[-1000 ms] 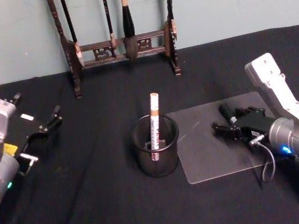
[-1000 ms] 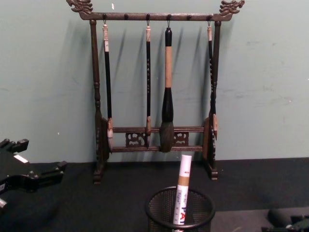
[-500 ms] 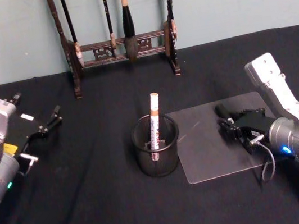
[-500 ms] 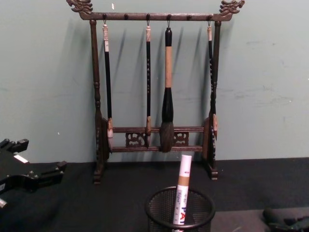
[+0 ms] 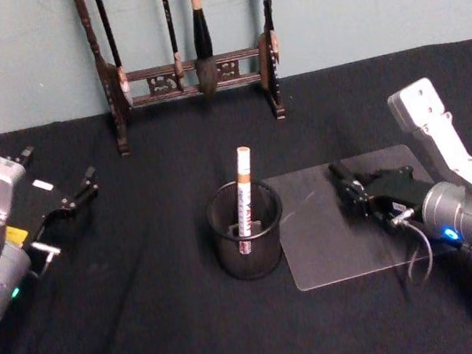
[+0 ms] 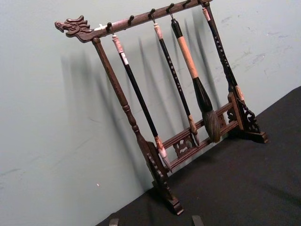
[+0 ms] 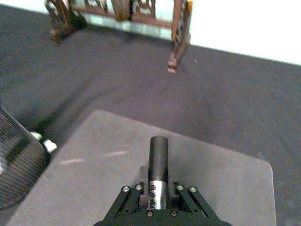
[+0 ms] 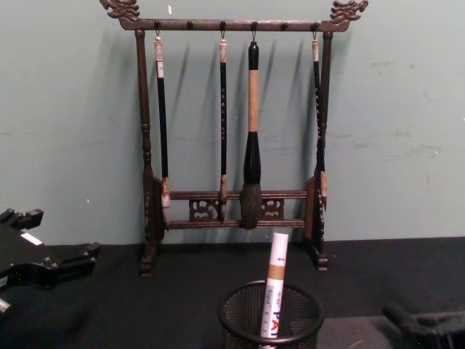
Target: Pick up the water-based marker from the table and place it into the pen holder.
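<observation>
The pen holder [image 5: 245, 234] is a round black mesh cup at the table's middle, also seen in the chest view [image 8: 270, 320]. A white marker [image 5: 242, 189] stands upright in it. My right gripper [image 5: 357, 194] hovers low over the clear mat [image 5: 319, 249], just right of the holder. It is shut on a dark water-based marker [image 7: 159, 162] with a silver printed band, whose black end sticks out forward. The holder's mesh wall [image 7: 19, 165] appears at the right wrist view's edge. My left gripper [image 5: 66, 208] rests open at the far left, holding nothing.
A tall dark wooden brush rack [image 5: 192, 67] with several hanging brushes stands at the table's back against the wall, behind the holder. Black cloth covers the table. Bare cloth lies between the left gripper and the holder.
My right gripper has shifted slightly left toward the holder with the dark marker in it. The left arm and the white marker have not moved.
</observation>
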